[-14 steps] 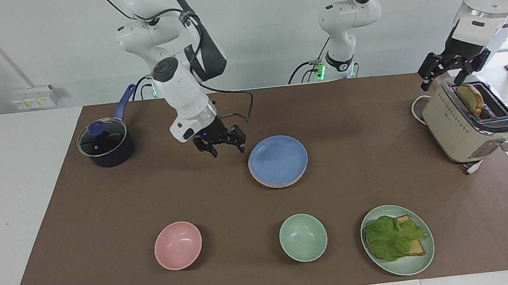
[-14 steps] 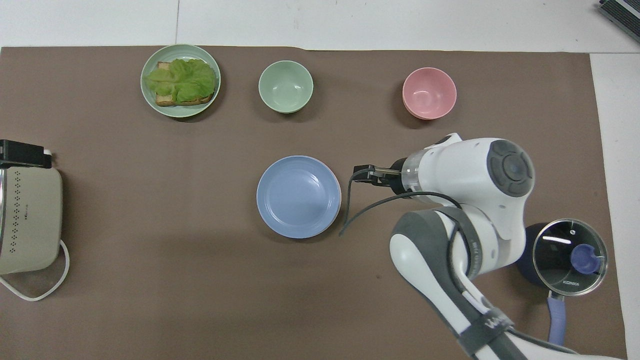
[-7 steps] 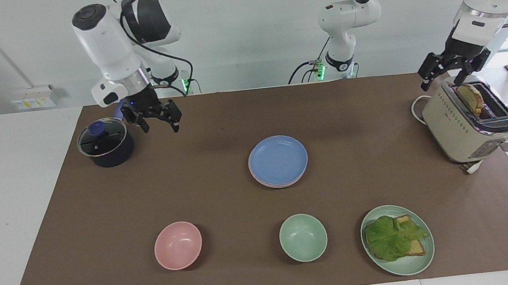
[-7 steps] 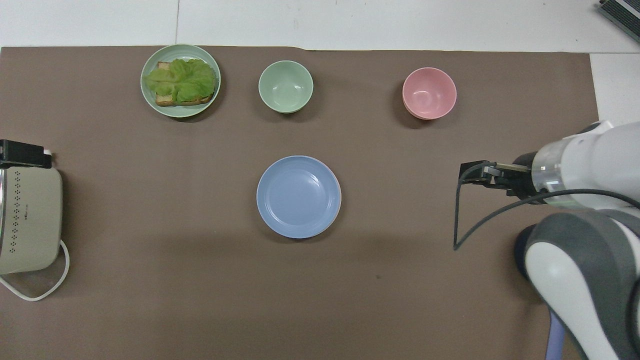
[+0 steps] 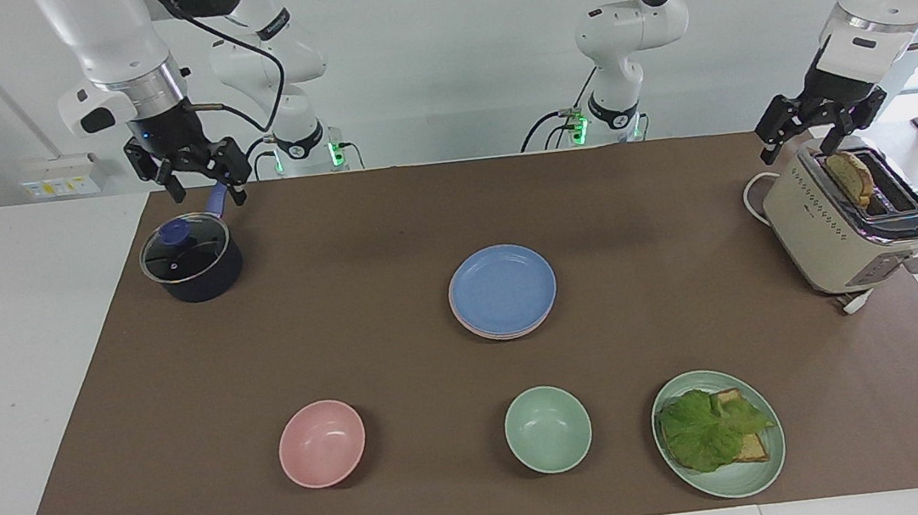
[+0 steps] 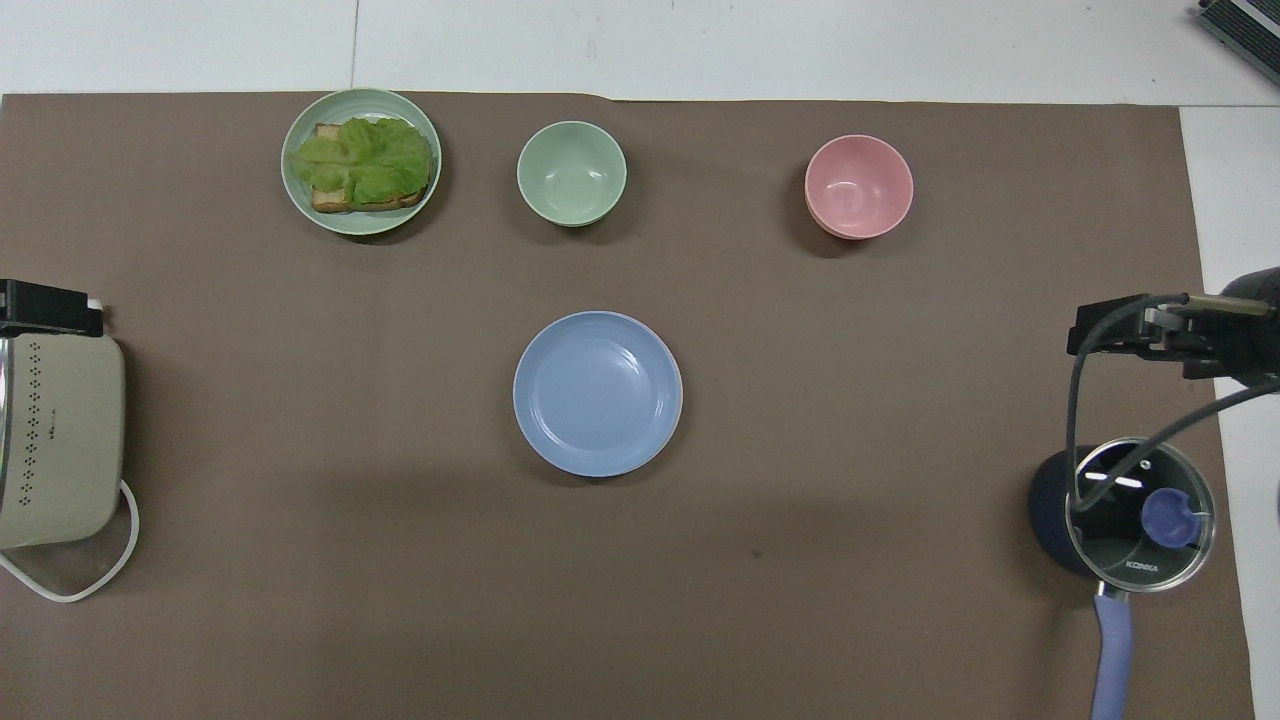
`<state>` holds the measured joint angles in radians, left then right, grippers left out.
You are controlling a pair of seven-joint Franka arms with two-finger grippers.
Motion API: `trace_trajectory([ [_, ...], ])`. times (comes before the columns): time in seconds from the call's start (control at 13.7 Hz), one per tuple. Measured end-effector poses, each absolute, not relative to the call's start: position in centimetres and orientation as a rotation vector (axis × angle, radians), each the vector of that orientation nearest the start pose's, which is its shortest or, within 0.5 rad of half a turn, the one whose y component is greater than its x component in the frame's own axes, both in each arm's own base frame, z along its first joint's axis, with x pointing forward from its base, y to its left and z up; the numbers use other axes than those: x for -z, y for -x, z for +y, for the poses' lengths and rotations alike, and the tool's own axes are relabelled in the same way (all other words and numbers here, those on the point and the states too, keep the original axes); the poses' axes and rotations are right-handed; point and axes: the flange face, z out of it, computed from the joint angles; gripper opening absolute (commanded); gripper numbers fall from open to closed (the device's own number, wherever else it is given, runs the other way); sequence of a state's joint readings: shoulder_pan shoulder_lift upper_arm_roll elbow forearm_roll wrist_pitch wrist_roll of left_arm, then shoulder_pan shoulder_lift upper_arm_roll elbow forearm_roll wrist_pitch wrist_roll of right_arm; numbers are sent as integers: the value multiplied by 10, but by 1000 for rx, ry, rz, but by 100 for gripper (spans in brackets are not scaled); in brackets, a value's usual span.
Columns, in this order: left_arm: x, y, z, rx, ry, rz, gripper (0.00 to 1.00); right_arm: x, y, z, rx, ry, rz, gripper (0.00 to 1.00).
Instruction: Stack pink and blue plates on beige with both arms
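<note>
We see a robotics lab: white robot arms (image 5: 627, 26) mounted at twelve o'clock of a white table (image 5: 17, 355) covered by a brown mat, plain white walls.

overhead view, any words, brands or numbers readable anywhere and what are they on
"KONKA" in white letters on the rim of the glass lid of the dark saucepan, at the right arm's end of the table.
Small dark marking on the toaster, beside its rows of dots: too small to read.
Plates, bowls and the brown mat: no text visible.
</note>
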<state>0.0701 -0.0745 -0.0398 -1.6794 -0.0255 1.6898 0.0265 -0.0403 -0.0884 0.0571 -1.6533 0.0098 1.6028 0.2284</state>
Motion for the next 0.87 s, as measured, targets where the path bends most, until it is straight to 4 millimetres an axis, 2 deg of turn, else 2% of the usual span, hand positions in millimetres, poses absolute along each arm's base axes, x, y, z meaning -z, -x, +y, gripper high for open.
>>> trace_trajectory([
  [0.15, -624, -542, 13, 135, 3159, -9, 100, -641, -537, 8, 17, 3116, 326, 100],
  [0.36, -624, -542, 13, 135, 3159, -9, 100, -634, -544, 8, -14, 3118, 320, 100],
  [0.87, -624, -542, 13, 135, 3159, -9, 100, -636, -544, 8, -11, 3121, 312, 100],
])
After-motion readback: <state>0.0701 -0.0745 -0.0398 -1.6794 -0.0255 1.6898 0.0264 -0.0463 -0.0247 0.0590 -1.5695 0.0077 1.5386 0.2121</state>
